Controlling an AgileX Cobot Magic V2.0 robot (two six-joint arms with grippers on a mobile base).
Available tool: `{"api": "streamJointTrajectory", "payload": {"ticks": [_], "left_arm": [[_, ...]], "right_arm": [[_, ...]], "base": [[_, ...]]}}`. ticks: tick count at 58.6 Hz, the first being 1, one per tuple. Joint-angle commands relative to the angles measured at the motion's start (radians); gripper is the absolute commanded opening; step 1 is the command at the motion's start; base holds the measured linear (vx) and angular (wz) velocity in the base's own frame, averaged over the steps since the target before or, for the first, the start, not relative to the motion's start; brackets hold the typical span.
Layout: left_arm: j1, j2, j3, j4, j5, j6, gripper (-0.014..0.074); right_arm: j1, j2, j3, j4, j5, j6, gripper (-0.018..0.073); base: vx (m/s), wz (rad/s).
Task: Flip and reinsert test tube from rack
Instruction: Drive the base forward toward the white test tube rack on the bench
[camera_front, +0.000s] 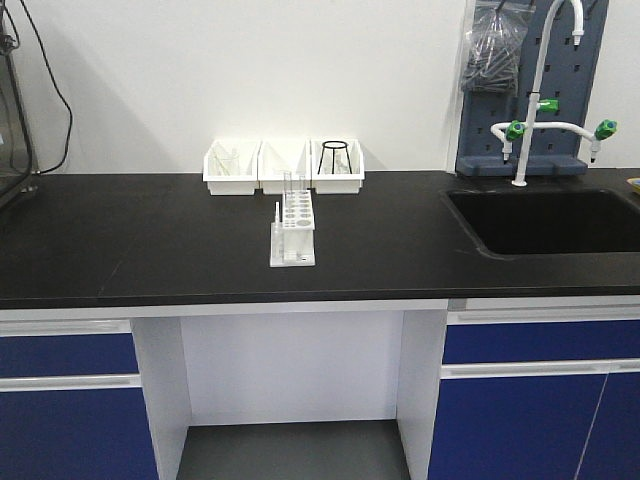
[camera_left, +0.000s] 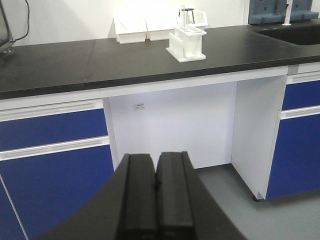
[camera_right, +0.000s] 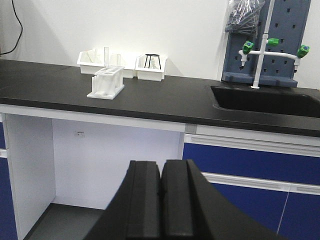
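You are looking at one small white plastic rack (camera_front: 292, 232) sitting on the matte black surface (camera_front: 150, 240), just in front of three white rectangular bins (camera_front: 283, 166) lined up along the wall. Its top plate is showing two rows of round holes, and a clear test tube (camera_right: 106, 56) is standing upright in it; the exact tube count is not showing clearly. Your two arms are pointing forward, back from the surface's edge and well apart from the rack. The left tool (camera_left: 156, 167) and the right tool (camera_right: 161, 172) are each pressing their flat black pads together, gripping nothing.
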Motion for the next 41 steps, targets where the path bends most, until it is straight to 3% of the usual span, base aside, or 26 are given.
{"api": "streamJointTrajectory", "payload": {"ticks": [1, 41], "left_arm": [[0.000, -0.007, -0.004, -0.005, -0.080, -0.009, -0.0006], [0.000, -0.007, -0.004, -0.005, -0.080, -0.009, -0.0006]], "right_arm": [[-0.006, -0.014, 0.003, -0.004, -0.077, -0.001, -0.0011], [-0.006, -0.014, 0.003, -0.004, -0.077, -0.001, -0.0011]], "base": [[0.00, 0.00], [0.00, 0.00]]}}
